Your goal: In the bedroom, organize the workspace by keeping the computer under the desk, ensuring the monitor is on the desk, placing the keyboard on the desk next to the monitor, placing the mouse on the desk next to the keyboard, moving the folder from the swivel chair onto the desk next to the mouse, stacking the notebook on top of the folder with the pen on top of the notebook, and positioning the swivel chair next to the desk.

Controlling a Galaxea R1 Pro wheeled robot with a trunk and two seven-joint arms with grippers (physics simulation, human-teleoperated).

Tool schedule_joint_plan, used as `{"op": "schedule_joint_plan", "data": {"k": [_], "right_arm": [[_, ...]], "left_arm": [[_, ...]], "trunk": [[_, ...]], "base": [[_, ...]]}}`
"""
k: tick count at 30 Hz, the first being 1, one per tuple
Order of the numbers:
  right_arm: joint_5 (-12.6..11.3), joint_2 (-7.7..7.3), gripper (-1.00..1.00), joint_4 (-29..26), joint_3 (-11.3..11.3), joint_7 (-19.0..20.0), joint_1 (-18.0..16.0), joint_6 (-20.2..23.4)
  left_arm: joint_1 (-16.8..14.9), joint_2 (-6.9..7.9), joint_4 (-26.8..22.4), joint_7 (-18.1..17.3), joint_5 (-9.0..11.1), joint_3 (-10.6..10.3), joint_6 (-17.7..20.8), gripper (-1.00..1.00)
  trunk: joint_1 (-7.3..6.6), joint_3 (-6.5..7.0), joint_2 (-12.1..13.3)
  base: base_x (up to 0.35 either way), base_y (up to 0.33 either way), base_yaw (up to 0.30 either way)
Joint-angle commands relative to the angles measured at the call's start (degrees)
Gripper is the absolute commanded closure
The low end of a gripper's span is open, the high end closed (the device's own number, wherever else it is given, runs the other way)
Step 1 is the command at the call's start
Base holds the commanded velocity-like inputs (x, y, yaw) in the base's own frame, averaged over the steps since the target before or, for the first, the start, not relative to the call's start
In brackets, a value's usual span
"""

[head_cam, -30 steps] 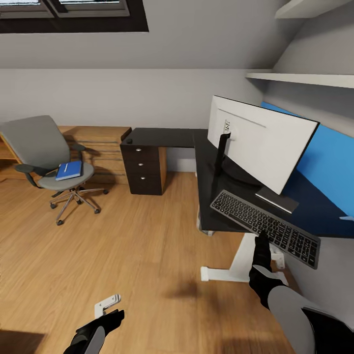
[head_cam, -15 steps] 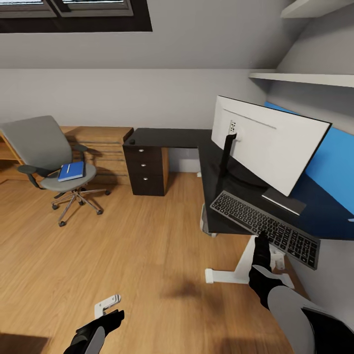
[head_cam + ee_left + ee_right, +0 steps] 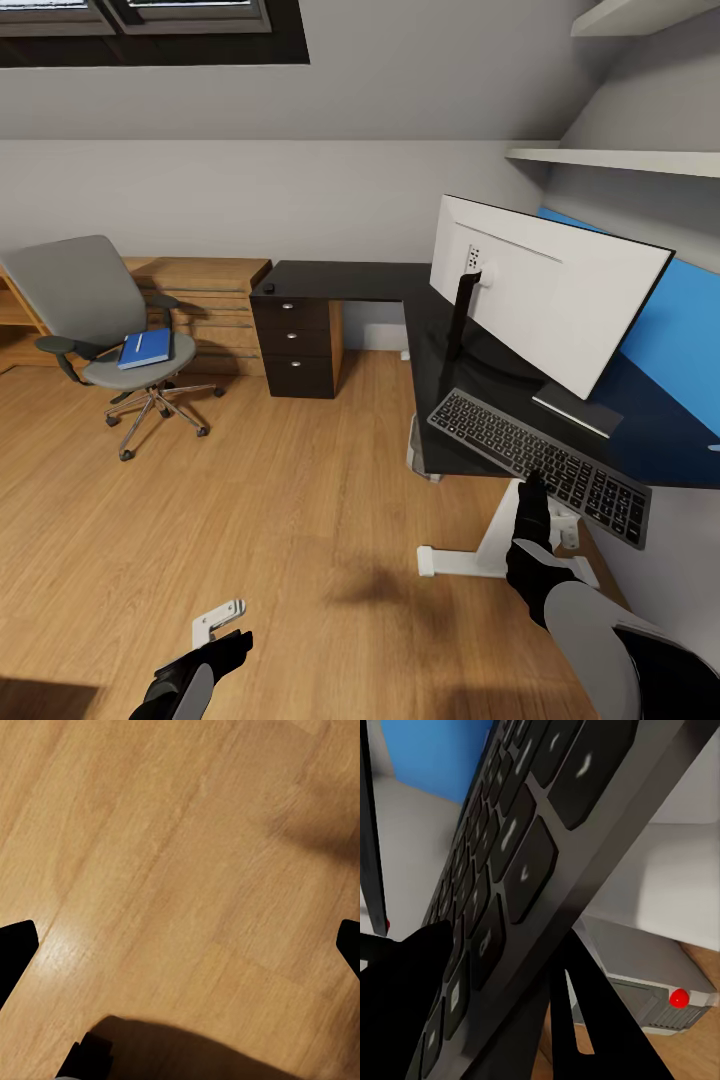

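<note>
keyboard (image 3: 540,465) lies lower right on bench (image 3: 430,340) edge w/ monitor (image 3: 545,285) behind; right gripper (image 3: 534,487) reaches up, clamped on keyboard. folder (image 3: 144,347) on swivel chair (image 3: 100,320) (mid-left). left gripper (image 3: 232,640) low, fingers apart.

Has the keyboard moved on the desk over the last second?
Yes. The keyboard has shifted left relative to the monitor base and desk edge; the right gripper still holds it. The camera shifted too.
</note>
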Motion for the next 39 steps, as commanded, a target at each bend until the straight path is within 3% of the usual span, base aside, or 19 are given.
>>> {"op": "schedule_joint_plan", "data": {"k": [1,2,3,21,39], "right_arm": [[-0.59,-0.01,1.0,0.09,0.06,0.5,-0.05,0.05],[-0.59,-0.01,1.0,0.09,0.06,0.46,-0.05,0.05],[-0.62,-0.01,-1.0,0.09,0.05,0.3,-0.05,0.05],[-0.76,-0.01,-1.0,0.0,-0.11,0.0,-0.05,0.05],[-0.85,-0.02,-1.0,0.07,-0.2,-0.13,-0.05,0.13]], "left_arm": [[-0.02,-0.03,-0.1,0.37,0.6,0.06,0.19,-1.0],[-0.02,-0.03,-0.1,0.37,0.6,0.06,0.17,-1.0],[-0.02,-0.03,-0.1,0.37,0.6,0.06,0.16,-1.0],[-0.02,-0.03,-0.1,0.31,0.6,0.06,0.2,-1.0],[-0.02,-0.03,-0.1,0.32,0.6,0.08,0.23,-1.0]], "trunk": [[0.0,-0.05,-0.03],[0.0,-0.05,-0.03],[0.0,-0.05,-0.03],[0.0,-0.05,-0.03],[0.0,-0.05,-0.03]], "base": [[0.0,0.0,0.0],[0.0,0.0,0.0],[0.0,0.0,0.0],[-0.002,0.0,0.0],[-0.124,0.0,0.0]]}}
